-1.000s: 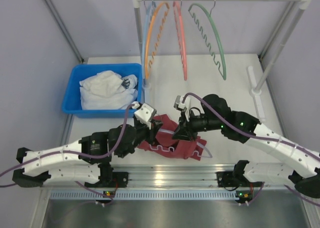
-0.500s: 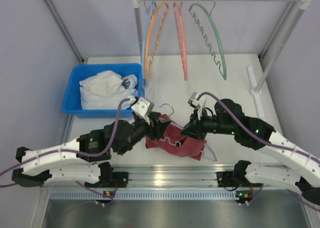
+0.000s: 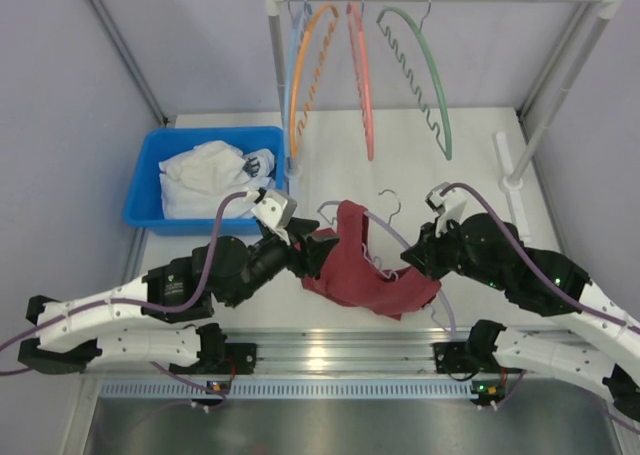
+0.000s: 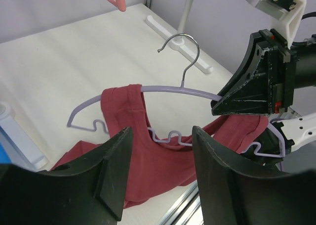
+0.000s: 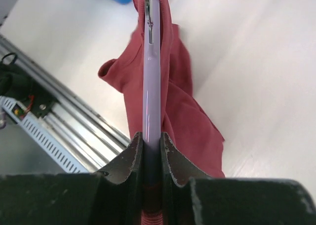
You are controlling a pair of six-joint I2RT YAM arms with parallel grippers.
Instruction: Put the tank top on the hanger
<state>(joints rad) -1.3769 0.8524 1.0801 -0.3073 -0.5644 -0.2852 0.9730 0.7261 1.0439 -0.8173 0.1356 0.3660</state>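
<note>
The maroon tank top (image 3: 350, 270) hangs crumpled from the pale lavender hanger (image 3: 383, 225), lifted above the table between my arms. In the left wrist view one strap of the tank top (image 4: 123, 104) is looped over the left side of the hanger's arch (image 4: 163, 89); the rest sags below the wavy bar. My right gripper (image 3: 418, 260) is shut on the hanger's right end. The right wrist view shows its jaws clamped on the lavender bar (image 5: 151, 101), with the tank top (image 5: 185, 121) draped beneath. My left gripper (image 3: 308, 252) is open and empty (image 4: 160, 185), just short of the fabric.
A blue bin (image 3: 148, 175) with a white cloth (image 3: 205, 180) sits at the back left. The clothes rack (image 3: 277, 75) behind carries orange (image 3: 305, 75), salmon (image 3: 362, 85) and green (image 3: 425, 75) hangers. The rack's white foot (image 3: 515, 190) is at right. A metal rail (image 3: 340, 360) runs along the near edge.
My right gripper has moved right with the hanger and the tank top. My left gripper rose a little and now stands open.
</note>
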